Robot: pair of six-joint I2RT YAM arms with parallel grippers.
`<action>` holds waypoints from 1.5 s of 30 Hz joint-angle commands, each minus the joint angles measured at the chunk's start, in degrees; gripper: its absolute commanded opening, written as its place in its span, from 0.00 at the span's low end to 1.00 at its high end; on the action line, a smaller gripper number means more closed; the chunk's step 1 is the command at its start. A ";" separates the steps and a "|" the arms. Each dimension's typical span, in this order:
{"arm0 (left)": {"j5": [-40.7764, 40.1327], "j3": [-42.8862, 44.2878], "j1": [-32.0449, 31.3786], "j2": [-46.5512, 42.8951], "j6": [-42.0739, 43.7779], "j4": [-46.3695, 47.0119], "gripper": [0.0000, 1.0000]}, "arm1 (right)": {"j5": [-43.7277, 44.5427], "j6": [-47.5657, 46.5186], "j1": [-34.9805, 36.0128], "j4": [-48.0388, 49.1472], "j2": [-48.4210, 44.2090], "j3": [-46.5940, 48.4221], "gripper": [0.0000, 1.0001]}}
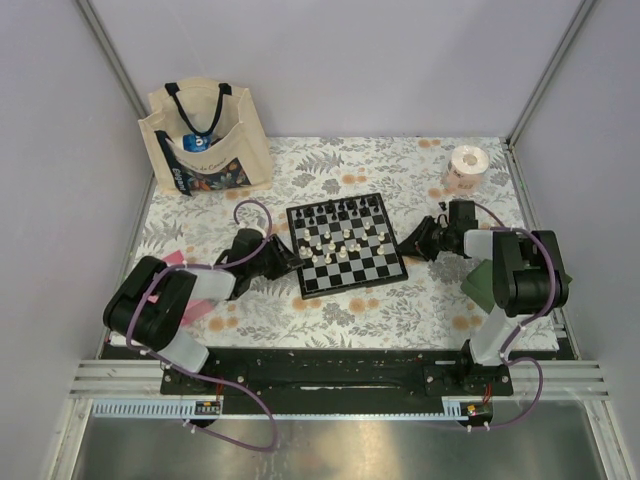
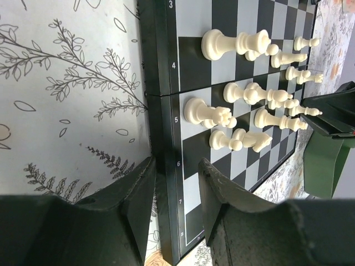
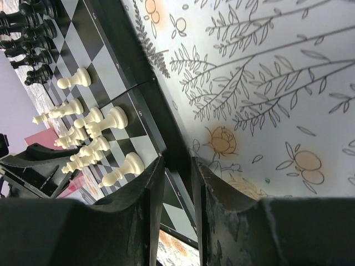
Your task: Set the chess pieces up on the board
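The board lies mid-table, slightly turned. Black chess pieces stand along its far rows, and cream-white pieces are bunched in the middle rows. My left gripper is at the board's left edge. In the left wrist view its jaws are part open around the numbered black border, with white pieces beyond. My right gripper is at the right edge. In the right wrist view its jaws pinch the border, next to white pieces. Black pieces stand farther off.
A cream tote bag stands at the back left. A paper roll is at the back right. A dark green object lies by the right arm and also shows in the left wrist view. A pink item is under the left arm.
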 commanded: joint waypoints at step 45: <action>-56.52 17.24 -1.81 -34.82 13.38 -48.77 0.99 | 30.80 -17.84 19.13 -25.45 -22.93 19.71 0.86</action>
